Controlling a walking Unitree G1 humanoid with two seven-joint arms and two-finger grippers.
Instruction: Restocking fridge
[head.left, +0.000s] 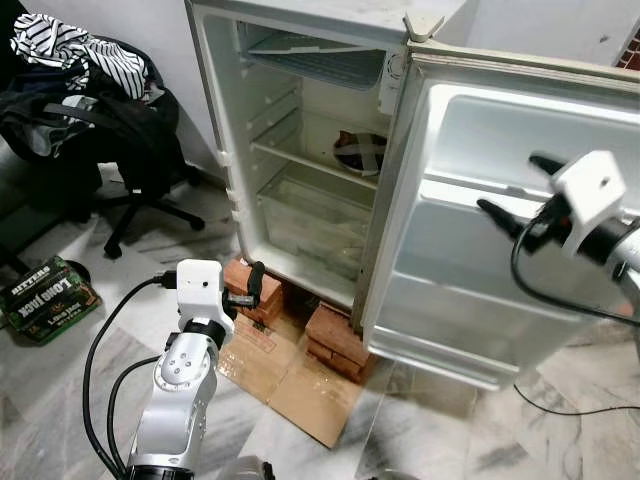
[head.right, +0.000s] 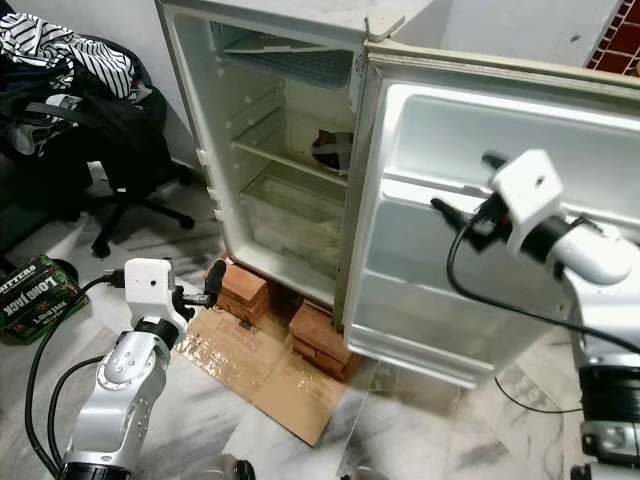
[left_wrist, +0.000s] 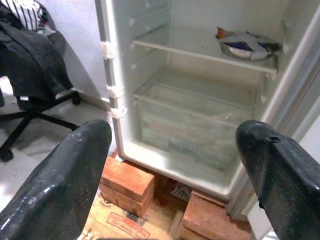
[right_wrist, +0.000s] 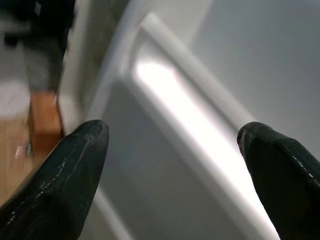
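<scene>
Right pincer (head.left: 510, 190) spread, empty, before fridge door (head.left: 450, 300); bowl (head.left: 358, 152) contents indistinct.

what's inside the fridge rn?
Inside the fridge, one foil-covered bowl sits on the middle shelf. The foil hides its contents. Below it is a clear crisper drawer, whose contents are unclear through the plastic. The door shelves look bare.
</scene>
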